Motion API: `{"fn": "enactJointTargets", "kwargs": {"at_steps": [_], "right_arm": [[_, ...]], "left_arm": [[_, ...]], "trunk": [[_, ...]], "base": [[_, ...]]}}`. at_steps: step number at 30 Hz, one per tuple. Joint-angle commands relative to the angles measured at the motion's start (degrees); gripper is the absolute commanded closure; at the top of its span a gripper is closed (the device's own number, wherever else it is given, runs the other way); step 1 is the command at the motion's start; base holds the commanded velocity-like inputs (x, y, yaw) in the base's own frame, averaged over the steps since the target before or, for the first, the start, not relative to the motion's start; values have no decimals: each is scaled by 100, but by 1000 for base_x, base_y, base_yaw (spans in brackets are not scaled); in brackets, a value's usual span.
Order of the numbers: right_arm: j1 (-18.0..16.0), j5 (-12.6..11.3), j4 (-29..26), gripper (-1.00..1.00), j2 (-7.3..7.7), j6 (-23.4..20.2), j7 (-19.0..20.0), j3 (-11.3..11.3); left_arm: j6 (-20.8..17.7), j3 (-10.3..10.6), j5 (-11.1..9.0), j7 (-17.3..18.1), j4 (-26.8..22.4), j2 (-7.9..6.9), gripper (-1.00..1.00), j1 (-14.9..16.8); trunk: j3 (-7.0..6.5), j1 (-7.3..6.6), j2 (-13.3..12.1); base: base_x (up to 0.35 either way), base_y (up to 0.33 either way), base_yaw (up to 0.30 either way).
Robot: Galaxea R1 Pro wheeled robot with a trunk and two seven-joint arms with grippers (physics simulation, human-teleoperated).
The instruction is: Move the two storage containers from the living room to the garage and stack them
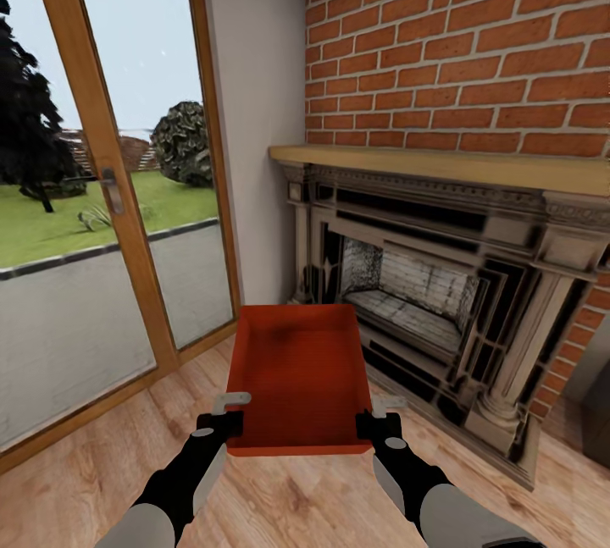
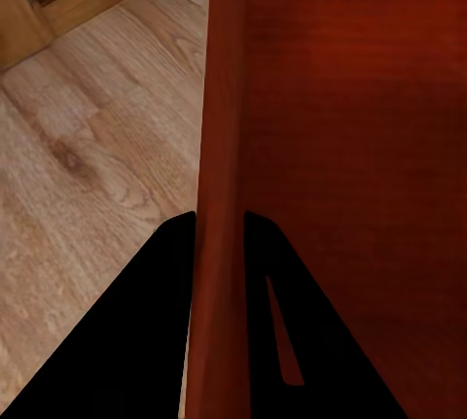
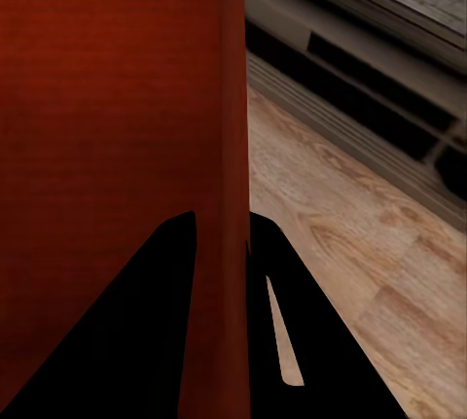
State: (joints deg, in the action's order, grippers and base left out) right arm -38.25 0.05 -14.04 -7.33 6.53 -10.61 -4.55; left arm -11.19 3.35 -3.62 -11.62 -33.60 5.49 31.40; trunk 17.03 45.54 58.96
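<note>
An orange-red storage container point(image 1: 301, 374) is held up in front of me above the light wood plank floor of the living room. My left gripper point(image 1: 227, 423) is shut on its left wall near the front corner. On the opposite wall my right gripper point(image 1: 373, 423) is shut the same way. In the left wrist view the container's wall point(image 2: 222, 147) runs between the two dark fingers point(image 2: 146, 322). The right wrist view has the container's other wall point(image 3: 226, 147) pinched between that gripper's fingers point(image 3: 146, 322). The bin looks empty.
A red-brick fireplace point(image 1: 440, 294) with a wooden mantel point(image 1: 440, 163) and black-panelled pale grey stone surround stands close ahead on the right. A tall wood-framed glass door point(image 1: 110, 192) fills the left, a white wall strip point(image 1: 254, 107) between them. Wood floor point(image 1: 296, 497) lies below.
</note>
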Motion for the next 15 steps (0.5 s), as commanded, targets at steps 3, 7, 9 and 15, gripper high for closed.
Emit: {"fn": "enactJointTargets", "kwargs": {"at_steps": [3,7,9,15], "right_arm": [[-7,39,-46,100,-6,23,-416,156],[-7,39,-46,100,-6,21,-416,156],[-7,39,-46,100,-6,21,-416,156],[-7,39,-46,100,-6,21,-416,156]], "left_arm": [[-35,17,-31,-69,1,14,100,-2],[-36,17,-32,-69,0,14,100,-2],[-39,17,-30,-69,2,14,100,-2],[-35,17,-31,-69,3,14,100,-2]], "trunk": [[-20,0,5],[-56,0,5],[-74,0,5],[-128,0,5]], "base": [[0,0,0],[0,0,0],[0,0,0],[0,0,0]]}}
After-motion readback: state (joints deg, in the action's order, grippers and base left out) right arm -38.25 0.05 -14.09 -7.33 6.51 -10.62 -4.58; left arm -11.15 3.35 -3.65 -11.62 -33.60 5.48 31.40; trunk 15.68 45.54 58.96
